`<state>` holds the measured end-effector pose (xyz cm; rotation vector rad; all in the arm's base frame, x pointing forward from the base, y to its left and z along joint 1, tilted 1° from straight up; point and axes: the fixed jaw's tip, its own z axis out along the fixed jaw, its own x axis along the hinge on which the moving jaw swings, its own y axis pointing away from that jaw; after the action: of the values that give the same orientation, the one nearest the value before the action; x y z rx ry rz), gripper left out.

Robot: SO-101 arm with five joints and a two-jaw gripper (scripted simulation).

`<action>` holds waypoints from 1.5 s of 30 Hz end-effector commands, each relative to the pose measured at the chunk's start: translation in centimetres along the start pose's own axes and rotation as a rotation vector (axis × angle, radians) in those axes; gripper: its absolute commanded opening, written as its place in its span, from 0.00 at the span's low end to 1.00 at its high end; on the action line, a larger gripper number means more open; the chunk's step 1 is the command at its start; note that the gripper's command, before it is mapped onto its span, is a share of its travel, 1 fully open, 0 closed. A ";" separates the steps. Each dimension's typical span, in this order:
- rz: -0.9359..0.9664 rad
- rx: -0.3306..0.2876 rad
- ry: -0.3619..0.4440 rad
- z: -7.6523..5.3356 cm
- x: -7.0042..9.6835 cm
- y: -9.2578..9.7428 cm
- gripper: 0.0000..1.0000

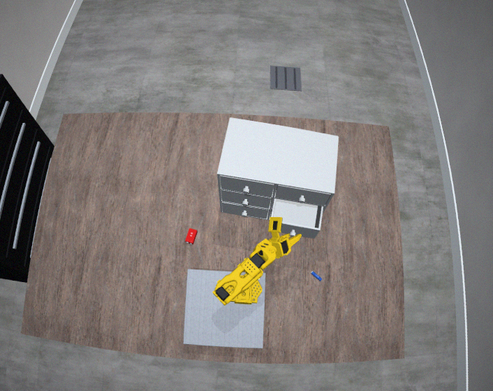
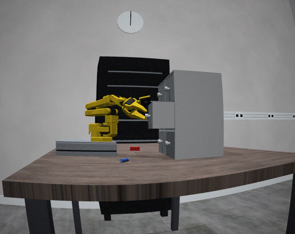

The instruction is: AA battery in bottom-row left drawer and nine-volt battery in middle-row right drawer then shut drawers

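Note:
The white chest (image 1: 278, 156) stands on the table; it also shows in the side view (image 2: 193, 113). Its right drawer of the middle row (image 1: 299, 216) is pulled out and looks empty; the other drawers are shut. My gripper (image 1: 290, 240) is at this drawer's knob (image 2: 147, 115), with its fingers (image 2: 143, 114) slightly apart around the knob and nothing held. The red nine-volt battery (image 1: 190, 235) lies on the table left of the arm, and shows in the side view (image 2: 134, 148). The blue AA battery (image 1: 316, 276) lies to the right of the arm, also in the side view (image 2: 124, 160).
The arm stands on a grey base plate (image 1: 224, 309) near the table's front. A black cabinet (image 1: 11, 176) stands off the table at the left. The open drawer front juts out toward the arm.

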<state>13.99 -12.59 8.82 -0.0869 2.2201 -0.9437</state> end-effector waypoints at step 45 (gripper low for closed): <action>0.446 -0.078 0.364 -3.2 3.7 -0.4 0.21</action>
<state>9.27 -12.16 8.47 0.4537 2.4466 -0.7212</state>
